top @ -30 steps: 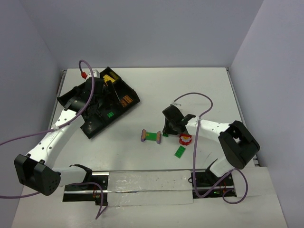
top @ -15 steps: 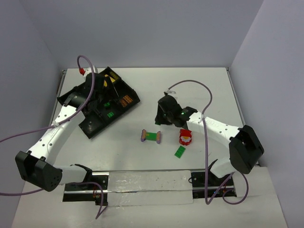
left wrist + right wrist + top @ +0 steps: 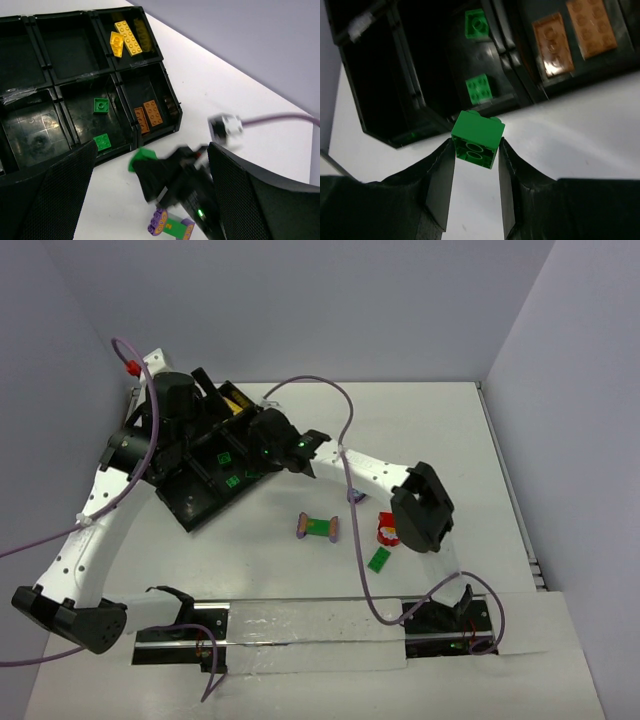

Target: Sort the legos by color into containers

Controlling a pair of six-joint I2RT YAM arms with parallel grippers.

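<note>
In the right wrist view my right gripper (image 3: 476,145) is shut on a green lego brick (image 3: 477,135), held just off the near edge of the black tray (image 3: 380,85). Two green legos (image 3: 479,89) lie in the compartment right behind it, and orange ones (image 3: 551,44) in the compartment beside that. My left gripper (image 3: 151,150) hangs open above the tray (image 3: 30,75), looking down on the held brick (image 3: 142,156) and the yellow legos (image 3: 127,37). On the table lie a purple-ended green bar (image 3: 319,527), a red-and-white lego (image 3: 389,531) and a flat green plate (image 3: 379,559).
The tray (image 3: 200,515) sits at the back left, near the left wall. Both arms crowd over it, the right arm (image 3: 360,468) stretched across the table's middle. Purple cables loop above both arms. A white strip runs along the near edge (image 3: 310,625).
My right arm has swung from beside the red-and-white lego across to the tray's edge, carrying the green brick. My left arm has lifted and drawn back toward the left wall.
</note>
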